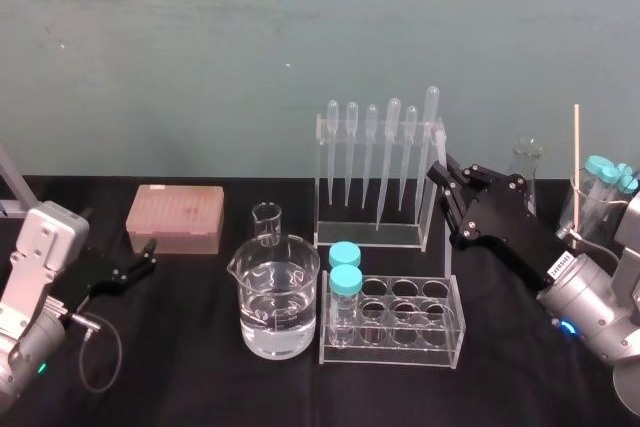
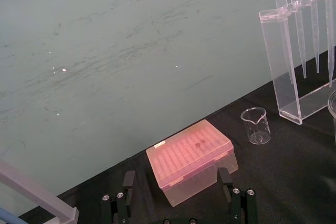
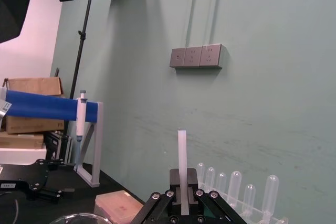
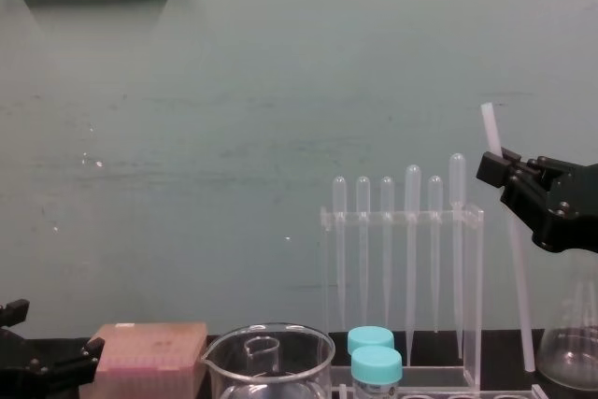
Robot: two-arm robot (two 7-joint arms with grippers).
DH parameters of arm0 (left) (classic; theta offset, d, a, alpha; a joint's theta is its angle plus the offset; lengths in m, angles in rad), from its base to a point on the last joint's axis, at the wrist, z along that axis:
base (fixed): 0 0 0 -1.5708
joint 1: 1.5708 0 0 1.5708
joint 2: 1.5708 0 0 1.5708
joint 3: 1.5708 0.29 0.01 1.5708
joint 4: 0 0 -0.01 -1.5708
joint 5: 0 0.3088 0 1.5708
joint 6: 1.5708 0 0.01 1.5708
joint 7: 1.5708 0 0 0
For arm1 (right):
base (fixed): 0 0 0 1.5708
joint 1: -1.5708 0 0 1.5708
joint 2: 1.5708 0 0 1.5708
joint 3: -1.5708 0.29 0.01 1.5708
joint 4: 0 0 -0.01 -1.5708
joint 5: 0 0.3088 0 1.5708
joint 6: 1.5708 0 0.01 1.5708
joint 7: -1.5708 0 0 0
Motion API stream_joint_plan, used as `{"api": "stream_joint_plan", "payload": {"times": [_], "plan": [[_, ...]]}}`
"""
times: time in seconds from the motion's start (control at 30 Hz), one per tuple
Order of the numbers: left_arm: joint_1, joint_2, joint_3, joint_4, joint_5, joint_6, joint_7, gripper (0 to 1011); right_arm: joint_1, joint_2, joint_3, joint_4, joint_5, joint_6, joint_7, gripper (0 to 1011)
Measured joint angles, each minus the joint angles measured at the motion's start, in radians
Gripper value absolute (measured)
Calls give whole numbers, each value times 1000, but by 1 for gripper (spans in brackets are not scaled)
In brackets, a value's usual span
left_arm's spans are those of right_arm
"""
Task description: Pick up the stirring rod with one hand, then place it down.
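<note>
Stirring rod (image 4: pixel 517 287) stands nearly upright just right of the pipette rack (image 4: pixel 402 218). Left gripper (image 1: pixel 148 255) sits low at the bench's (image 1: pixel 200 367) left, fingers wide apart, near 1 pink box (image 1: pixel 175 217). Right gripper (image 4: pixel 493 167) fingers clamp the rod near its upper end.

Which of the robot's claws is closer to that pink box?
Left. The left gripper is just in front of the pink box; the right gripper is far over by the pipette rack, gripping the stirring rod.
</note>
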Motion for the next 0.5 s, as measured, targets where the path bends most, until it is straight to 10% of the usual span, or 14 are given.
{"api": "stream_joint_plan", "payload": {"times": [0.5], "plan": [[0,0,0,0,0,0,0,1000,0,0,0,0,0,0,0,68]]}}
